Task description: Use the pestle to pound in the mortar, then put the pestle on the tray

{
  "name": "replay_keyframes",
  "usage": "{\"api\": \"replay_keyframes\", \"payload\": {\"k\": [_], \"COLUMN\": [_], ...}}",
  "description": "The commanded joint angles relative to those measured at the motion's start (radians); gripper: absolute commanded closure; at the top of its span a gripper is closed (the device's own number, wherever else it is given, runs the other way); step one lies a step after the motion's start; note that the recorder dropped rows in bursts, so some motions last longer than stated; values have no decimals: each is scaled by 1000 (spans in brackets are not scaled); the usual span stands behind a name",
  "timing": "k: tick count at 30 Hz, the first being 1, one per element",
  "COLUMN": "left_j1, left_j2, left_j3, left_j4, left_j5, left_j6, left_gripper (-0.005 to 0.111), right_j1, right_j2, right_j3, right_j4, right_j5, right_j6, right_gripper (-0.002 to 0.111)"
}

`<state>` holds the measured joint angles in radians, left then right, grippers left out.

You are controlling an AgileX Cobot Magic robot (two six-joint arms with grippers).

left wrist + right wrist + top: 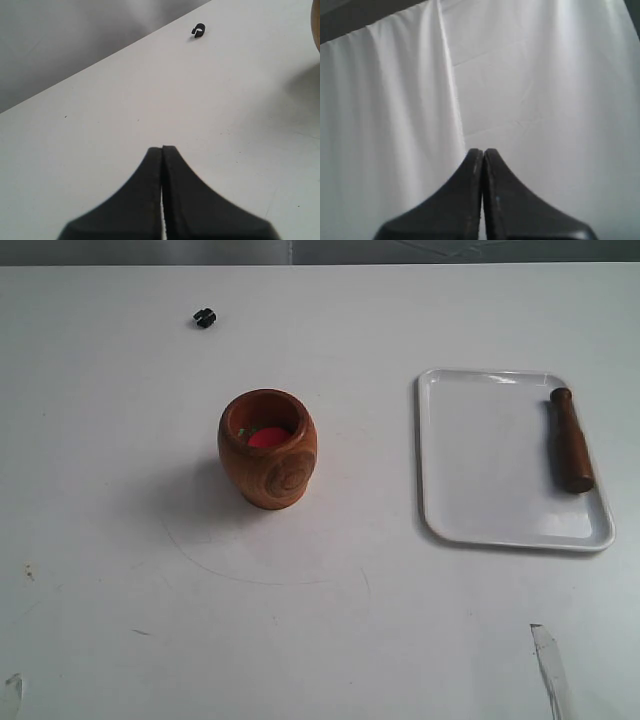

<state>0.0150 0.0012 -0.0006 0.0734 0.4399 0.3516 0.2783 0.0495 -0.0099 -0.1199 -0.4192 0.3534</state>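
Note:
The orange-brown wooden mortar (267,449) stands upright near the middle of the white table, with something red and a bit of green inside it. To its right lies the white tray (480,490), and the dark reddish-brown pestle (569,440) rests flat along the tray's right side. Neither arm appears in the exterior view. My left gripper (162,148) is shut with nothing in it, over bare table; an edge of the mortar (316,25) shows at that view's border. My right gripper (483,150) is also shut and empty, facing white cloth.
A tiny black knob (204,317) sits on the table at the far left and shows as a small black clip (198,31) in the left wrist view. The table's far edge meets a grey background. Tape marks (552,670) lie near the front right.

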Motion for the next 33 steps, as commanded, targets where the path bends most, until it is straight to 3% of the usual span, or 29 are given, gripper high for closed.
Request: {"api": "replay_keyframes", "payload": {"k": [1, 3, 6, 11, 21, 26, 33], "left_j1": [-8, -8, -8, -8, -8, -8, -8], "left_j2": [-1, -1, -1, -1, -1, -1, -1], "left_j3": [1, 1, 1, 1, 1, 1, 1], "left_j4": [-7, -7, -7, -7, -7, -7, -7], "left_j5": [-3, -3, -3, -3, -3, -3, -3], "left_j6": [-8, -8, -8, -8, -8, -8, -8], "left_gripper": [107, 107, 107, 107, 107, 107, 107], "right_j1": [4, 4, 4, 4, 4, 4, 4], "right_j2": [-49, -49, -49, -49, -49, -49, -49], "right_j3": [10, 10, 10, 10, 10, 10, 10], "right_j4": [-355, -550, -755, -803, -435, -433, -605], "right_j5": [40, 64, 274, 664, 608, 608, 609], "right_j6": [257, 441, 820, 821, 845, 845, 819], "right_gripper": [108, 108, 108, 108, 108, 108, 108]}}
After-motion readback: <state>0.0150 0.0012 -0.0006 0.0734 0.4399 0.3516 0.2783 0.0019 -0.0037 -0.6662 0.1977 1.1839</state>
